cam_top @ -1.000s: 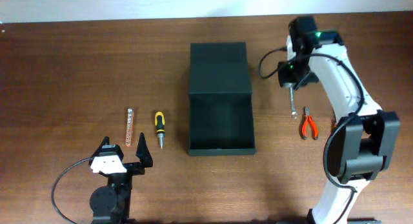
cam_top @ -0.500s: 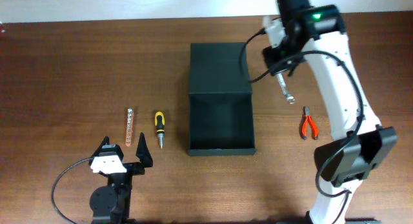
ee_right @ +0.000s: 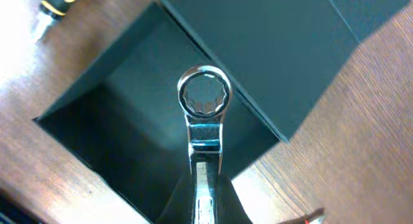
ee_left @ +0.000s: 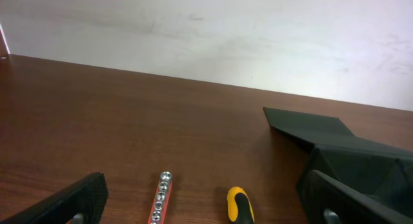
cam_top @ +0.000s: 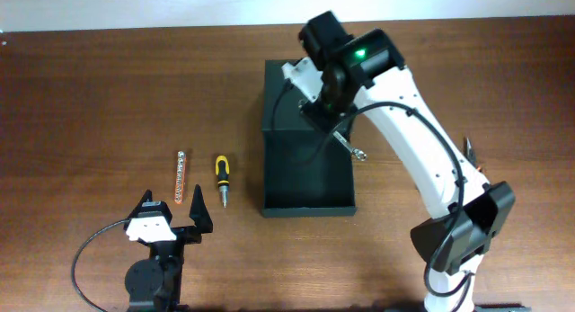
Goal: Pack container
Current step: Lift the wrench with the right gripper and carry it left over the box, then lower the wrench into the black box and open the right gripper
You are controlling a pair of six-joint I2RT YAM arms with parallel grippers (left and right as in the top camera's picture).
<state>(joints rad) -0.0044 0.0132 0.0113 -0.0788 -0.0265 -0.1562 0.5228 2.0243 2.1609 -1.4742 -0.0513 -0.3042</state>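
Wrench (ee_right: 205, 124) pinched in right jaws, arm arched over container (cam_top: 301, 179); left jaws spread.

Matt black container (cam_top: 301, 173); shiny metal wrench (ee_right: 205, 132); smooth brown wood table (cam_top: 90, 96).

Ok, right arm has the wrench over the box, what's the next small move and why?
Probably nudge the right gripper toward the middle of the open box. From overhead the wrench hangs with its ring end about over the box's right wall, so lowering now might catch the rim.
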